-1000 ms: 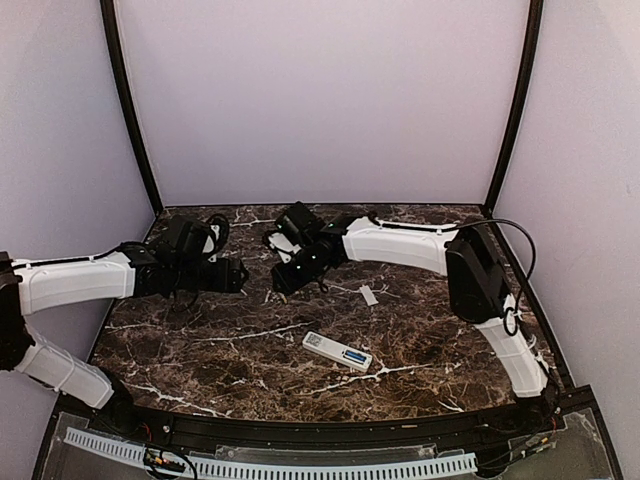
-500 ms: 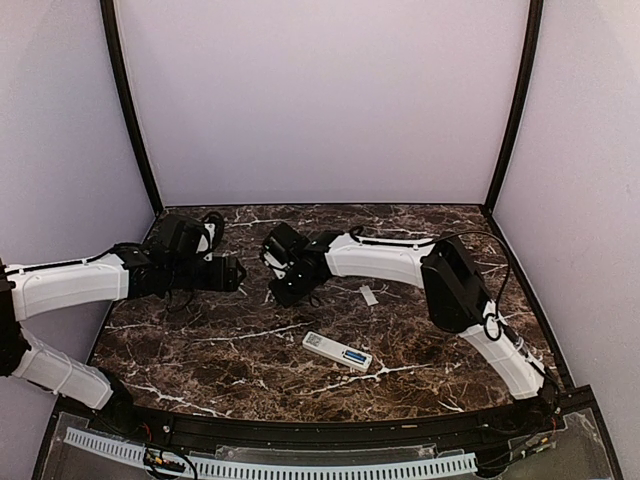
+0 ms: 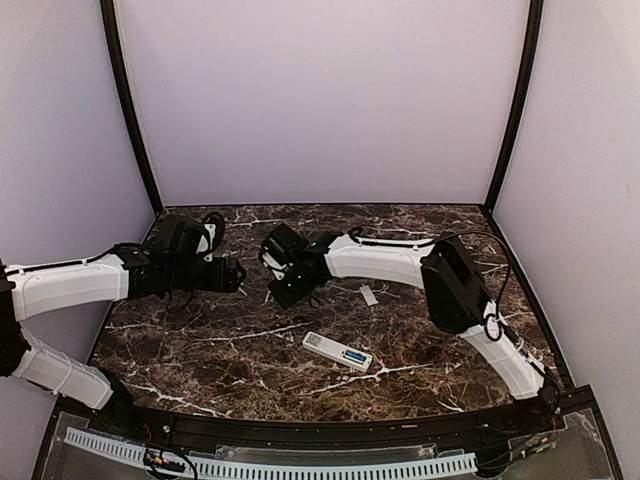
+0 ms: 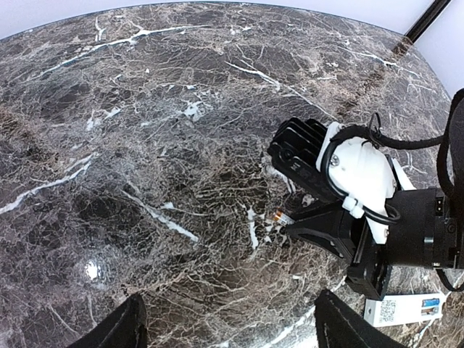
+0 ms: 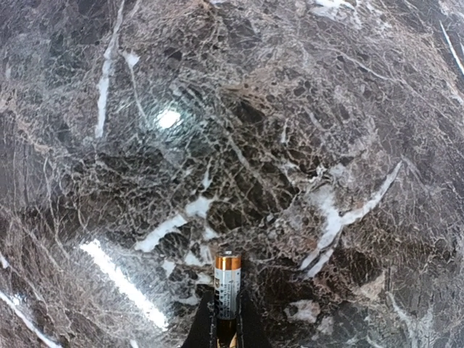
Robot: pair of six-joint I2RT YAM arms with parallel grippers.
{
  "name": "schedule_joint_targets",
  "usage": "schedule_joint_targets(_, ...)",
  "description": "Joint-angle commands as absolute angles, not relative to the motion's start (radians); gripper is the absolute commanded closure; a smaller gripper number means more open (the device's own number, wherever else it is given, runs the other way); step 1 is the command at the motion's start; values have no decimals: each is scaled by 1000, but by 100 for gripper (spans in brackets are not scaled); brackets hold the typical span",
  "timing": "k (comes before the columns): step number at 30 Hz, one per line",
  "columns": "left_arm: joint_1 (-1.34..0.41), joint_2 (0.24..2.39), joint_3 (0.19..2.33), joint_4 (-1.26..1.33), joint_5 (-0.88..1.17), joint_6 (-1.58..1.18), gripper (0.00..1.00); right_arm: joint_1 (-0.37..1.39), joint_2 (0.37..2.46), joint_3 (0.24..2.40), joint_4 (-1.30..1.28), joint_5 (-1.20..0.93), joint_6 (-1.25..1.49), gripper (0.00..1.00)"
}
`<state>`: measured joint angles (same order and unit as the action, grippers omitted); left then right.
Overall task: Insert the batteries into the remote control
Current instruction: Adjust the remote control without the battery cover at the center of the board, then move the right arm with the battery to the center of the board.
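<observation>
Your right claw (image 5: 226, 330) pinches a grey, copper-capped cylindrical battery (image 5: 227, 290) over the dark marble desk (image 5: 326, 109); your left claw (image 4: 232, 330) stands spread, facing it; the slim white remote control (image 3: 337, 351) lies nearer you, apart from a small flat white cover plate (image 3: 368, 295).

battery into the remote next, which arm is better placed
Right: the right pincer is shut on a battery, and the remote lies nearer it. The left pincer is open and empty.
</observation>
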<state>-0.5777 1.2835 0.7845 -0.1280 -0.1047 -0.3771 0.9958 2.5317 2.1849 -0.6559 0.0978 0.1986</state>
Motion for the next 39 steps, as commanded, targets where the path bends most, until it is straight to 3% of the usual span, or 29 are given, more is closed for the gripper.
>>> schedule_joint_targets(1,-572,1246,751,-114,-91,-357,21,997,2445,2106,-671,-44,128,100)
schedule_joint_targets(12,-574,1185,684,42,46,-249,22,939,2121,1791,-590,-209,6,100)
schedule_joint_targets(17,-574,1225,686,18,72,-233,22,922,2077,1727,-537,-240,11,100)
schedule_joint_targets(19,-574,1246,690,-74,7,-341,23,953,2085,1723,-494,-252,36,89)
schedule_joint_targets(22,-574,1209,588,-114,-192,-671,25,1068,2096,1658,-302,-312,44,54)
schedule_joint_targets(23,-573,1153,553,-83,-226,-730,25,1125,2119,1656,-258,-278,17,47)
schedule_joint_targets(27,-574,957,386,-34,-384,-950,17,1252,2291,1828,-299,-124,-37,37)
schedule_joint_targets(34,-573,822,352,-110,-486,-915,13,1303,2485,2006,-399,79,0,37)
schedule_joint_targets(39,-574,758,293,-82,-468,-919,14,1314,2502,2031,-431,150,-10,48)
